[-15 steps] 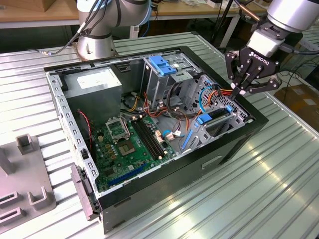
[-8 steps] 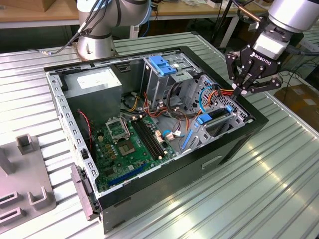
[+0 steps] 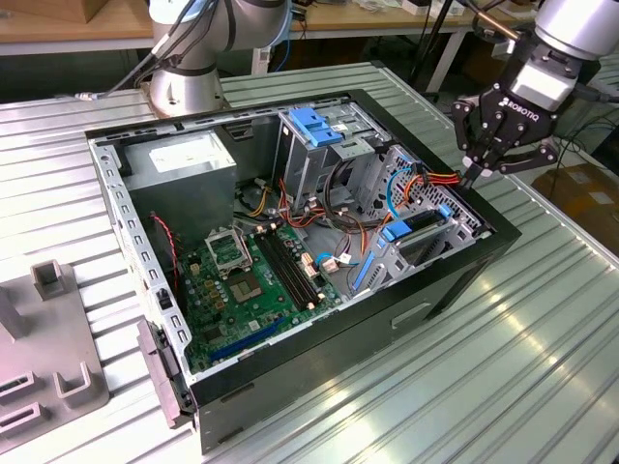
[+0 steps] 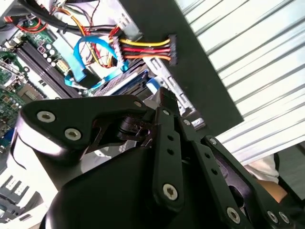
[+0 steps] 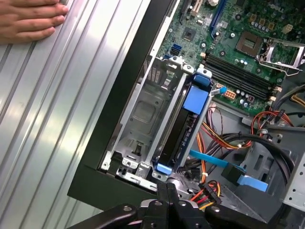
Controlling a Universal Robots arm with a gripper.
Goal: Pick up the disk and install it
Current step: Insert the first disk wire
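The disk (image 5: 183,125) stands on edge in the metal drive bay (image 5: 143,114) at the side of the open computer case (image 3: 290,242), its bright blue carrier rail (image 5: 196,98) facing up. In the exterior view the disk (image 3: 424,230) sits low in the case corner on the exterior view's right. My gripper (image 3: 472,176) hangs just above that corner, fingers drawn together with nothing between them. In the first wrist view the gripper (image 5: 167,189) is right at the disk's near end; whether it touches is unclear. The fingers (image 4: 164,124) point down at the bay.
A person's hand (image 5: 28,19) rests on the ribbed metal table (image 3: 503,348) beside the case. Coloured power wires with a black plug (image 4: 147,50) lie near the bay. A blue bracket (image 3: 314,124) tops the drive cage. Grey fixtures (image 3: 48,329) stand at the exterior view's left.
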